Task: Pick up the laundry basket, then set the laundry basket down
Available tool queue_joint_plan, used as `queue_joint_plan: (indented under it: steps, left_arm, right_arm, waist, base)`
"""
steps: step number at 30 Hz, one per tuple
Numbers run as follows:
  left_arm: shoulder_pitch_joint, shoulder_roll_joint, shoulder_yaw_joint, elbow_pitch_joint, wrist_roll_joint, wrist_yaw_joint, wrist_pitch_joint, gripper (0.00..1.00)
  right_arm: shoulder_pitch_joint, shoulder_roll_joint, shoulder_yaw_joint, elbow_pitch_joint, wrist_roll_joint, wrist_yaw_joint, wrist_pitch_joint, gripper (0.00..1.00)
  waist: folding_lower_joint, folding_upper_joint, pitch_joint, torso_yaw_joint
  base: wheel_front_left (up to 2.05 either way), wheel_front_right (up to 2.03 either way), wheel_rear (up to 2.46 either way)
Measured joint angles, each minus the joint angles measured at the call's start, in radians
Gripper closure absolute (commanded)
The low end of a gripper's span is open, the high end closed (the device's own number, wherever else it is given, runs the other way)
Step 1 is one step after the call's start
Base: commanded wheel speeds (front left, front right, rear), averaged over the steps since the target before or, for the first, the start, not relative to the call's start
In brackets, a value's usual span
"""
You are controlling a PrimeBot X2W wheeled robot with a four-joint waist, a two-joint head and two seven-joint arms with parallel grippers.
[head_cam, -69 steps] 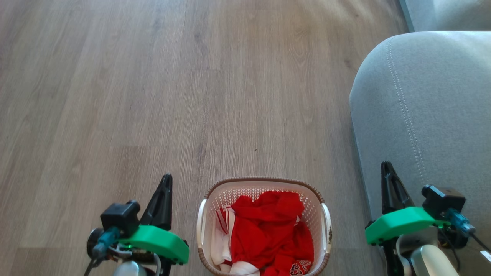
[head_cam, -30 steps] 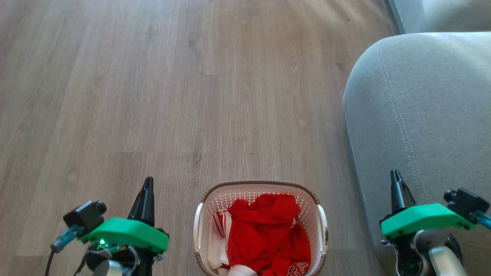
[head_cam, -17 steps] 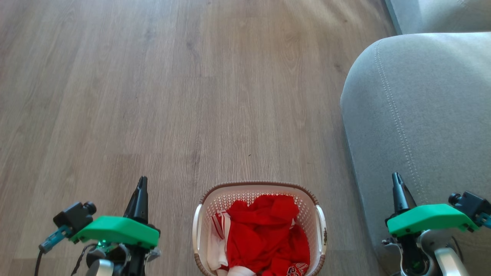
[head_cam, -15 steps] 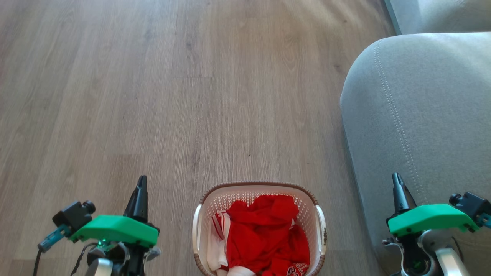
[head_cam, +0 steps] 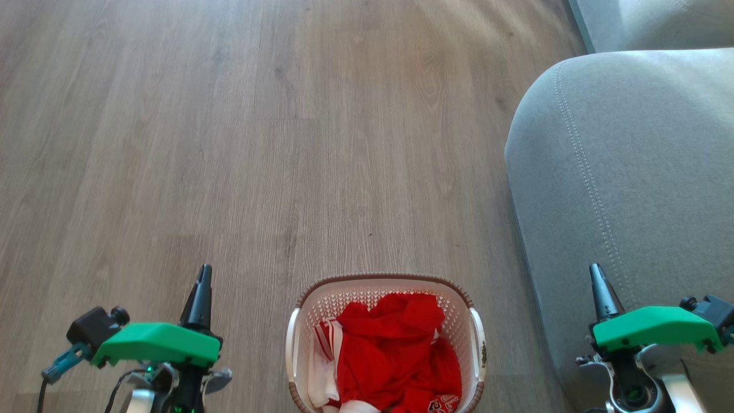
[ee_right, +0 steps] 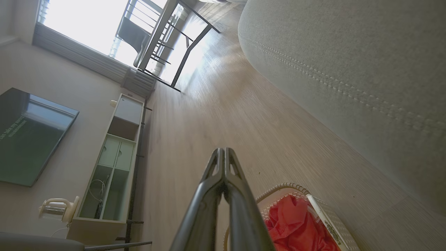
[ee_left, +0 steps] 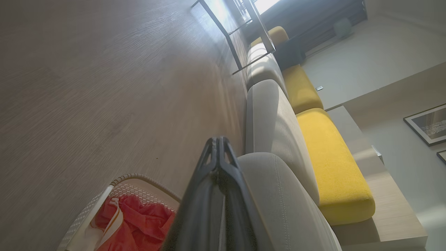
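Pale grey-brown wood-plank floor [head_cam: 229,143] ran the length of the room. A grey fabric sofa [head_cam: 631,172] with stitched seams stood along 1 side, its yellow back cushions [ee_left: 331,164] below a framed picture [ee_left: 427,123] on the wall. Bright daylight came through a far window [ee_right: 83,21] behind a dark-legged table [ee_right: 181,52]. A dark television [ee_right: 28,136] hung on the opposite wall near a pale shelf unit [ee_right: 115,157].

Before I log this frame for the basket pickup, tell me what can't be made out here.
Near end of the laundry basket: head view, cut off by the bottom edge.
Basket's floor: head view, hidden under the red clothes.
Part of the basket: left wrist view, behind the left gripper.
The white print on the clothes: head view, cut by the edge, unreadable.
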Motion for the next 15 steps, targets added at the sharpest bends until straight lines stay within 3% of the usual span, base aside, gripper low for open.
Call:
queue_joint_plan:
  steps: [15]
  left_arm:
    - [-0.003,0.0,0.038,0.008,-0.156,-0.008,0.044,1.0]
  right_arm:
    - [-0.001,0.0,-0.028,0.01,0.15,0.0,0.043,1.0]
  waist:
    - [0.0,0.0,-0.007,-0.009]
  base:
    - [0.0,0.0,0.0]
